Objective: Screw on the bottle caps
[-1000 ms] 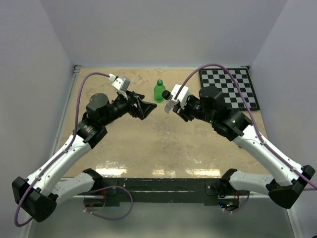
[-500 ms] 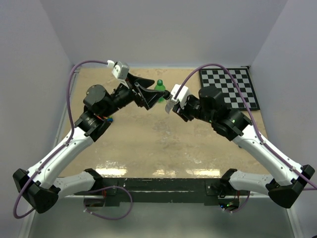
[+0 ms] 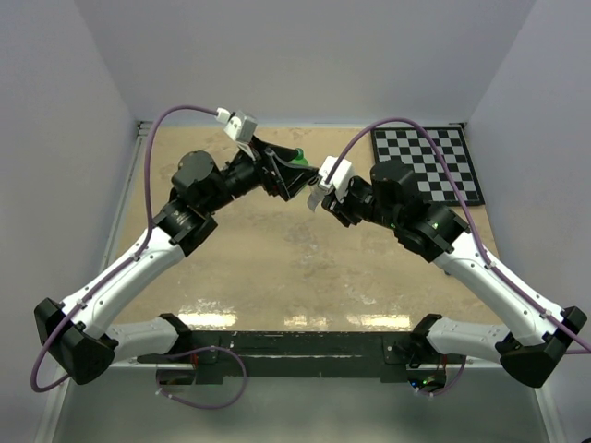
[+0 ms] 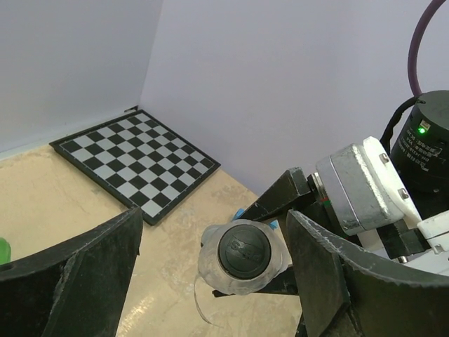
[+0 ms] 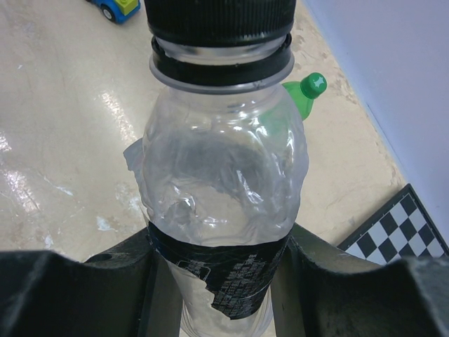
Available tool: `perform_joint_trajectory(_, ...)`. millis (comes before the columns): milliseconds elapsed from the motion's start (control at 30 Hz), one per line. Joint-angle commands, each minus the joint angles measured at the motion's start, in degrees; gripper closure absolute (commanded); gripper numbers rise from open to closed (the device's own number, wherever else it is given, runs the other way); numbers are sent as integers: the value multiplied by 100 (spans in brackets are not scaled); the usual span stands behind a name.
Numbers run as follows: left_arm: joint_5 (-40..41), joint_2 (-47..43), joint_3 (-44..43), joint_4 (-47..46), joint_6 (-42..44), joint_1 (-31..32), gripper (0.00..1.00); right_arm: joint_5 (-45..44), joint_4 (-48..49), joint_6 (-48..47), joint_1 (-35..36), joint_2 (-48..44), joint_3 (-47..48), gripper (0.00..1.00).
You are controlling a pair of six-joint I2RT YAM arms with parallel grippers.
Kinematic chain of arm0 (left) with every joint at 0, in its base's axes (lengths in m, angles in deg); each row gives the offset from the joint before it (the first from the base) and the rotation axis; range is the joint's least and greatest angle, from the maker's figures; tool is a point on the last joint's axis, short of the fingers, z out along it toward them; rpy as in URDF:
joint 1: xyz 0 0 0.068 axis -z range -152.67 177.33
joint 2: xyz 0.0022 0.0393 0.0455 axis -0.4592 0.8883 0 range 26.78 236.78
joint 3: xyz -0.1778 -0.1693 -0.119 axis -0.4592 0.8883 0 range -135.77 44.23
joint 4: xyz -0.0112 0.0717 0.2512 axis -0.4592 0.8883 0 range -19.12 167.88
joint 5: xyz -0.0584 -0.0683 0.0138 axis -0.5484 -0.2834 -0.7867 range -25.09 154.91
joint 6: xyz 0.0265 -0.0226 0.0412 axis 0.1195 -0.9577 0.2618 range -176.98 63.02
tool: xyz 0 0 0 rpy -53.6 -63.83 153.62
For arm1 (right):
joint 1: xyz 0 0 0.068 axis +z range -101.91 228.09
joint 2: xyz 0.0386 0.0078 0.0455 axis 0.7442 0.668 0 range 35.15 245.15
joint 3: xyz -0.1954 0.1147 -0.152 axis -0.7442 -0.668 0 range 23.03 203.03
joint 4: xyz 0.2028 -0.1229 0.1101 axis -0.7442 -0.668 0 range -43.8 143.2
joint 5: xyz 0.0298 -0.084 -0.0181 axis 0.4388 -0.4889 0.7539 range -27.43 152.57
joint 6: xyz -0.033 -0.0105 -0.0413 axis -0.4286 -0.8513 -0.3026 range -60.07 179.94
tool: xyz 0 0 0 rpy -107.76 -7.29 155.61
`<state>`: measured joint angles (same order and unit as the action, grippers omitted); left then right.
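My right gripper (image 5: pixel 217 281) is shut on the clear bottle (image 5: pixel 221 175) at its dark label band (image 5: pixel 224 274) and holds it above the table. The black cap (image 5: pixel 217 17) sits on the bottle's neck. In the left wrist view the cap (image 4: pixel 243 249) faces the camera between the spread fingers (image 4: pixel 337 281) of my open left gripper (image 4: pixel 214 235), which do not touch it. From above, the left gripper (image 3: pixel 292 175) is right beside the right gripper (image 3: pixel 317 187). The green bottle (image 3: pixel 298 156), with its green cap (image 5: pixel 312 83) on, stands behind them, partly hidden.
A checkerboard (image 3: pixel 434 161) lies at the back right and also shows in the left wrist view (image 4: pixel 133 165). A small blue and green toy car (image 5: pixel 116 8) sits on the table. Small blue pieces (image 4: pixel 240 213) lie behind the clear bottle.
My left arm has swung up and to the right, bringing its open gripper from beside the green bottle up to the black cap. The right arm and the clear bottle have stayed still.
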<state>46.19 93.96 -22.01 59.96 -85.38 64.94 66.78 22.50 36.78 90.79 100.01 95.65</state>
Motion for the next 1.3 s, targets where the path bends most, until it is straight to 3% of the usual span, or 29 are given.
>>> perform_joint_trajectory(0,228,-20,-214,256,71,45,13,107,205,127,2,-131,103,100)
perform_joint_trajectory(633,1309,-609,506,1048,494,-60,15,36,178,162,2,-272,68,100)
perform_joint_trajectory(933,1012,-574,331,1320,291,-271,16,54,178,136,2,-211,94,100)
perform_joint_trajectory(1133,37,-671,199,513,248,-245,16,54,196,127,2,-184,59,100)
perform_joint_trajectory(1267,-70,-557,-38,468,142,-148,16,45,213,118,2,-158,77,100)
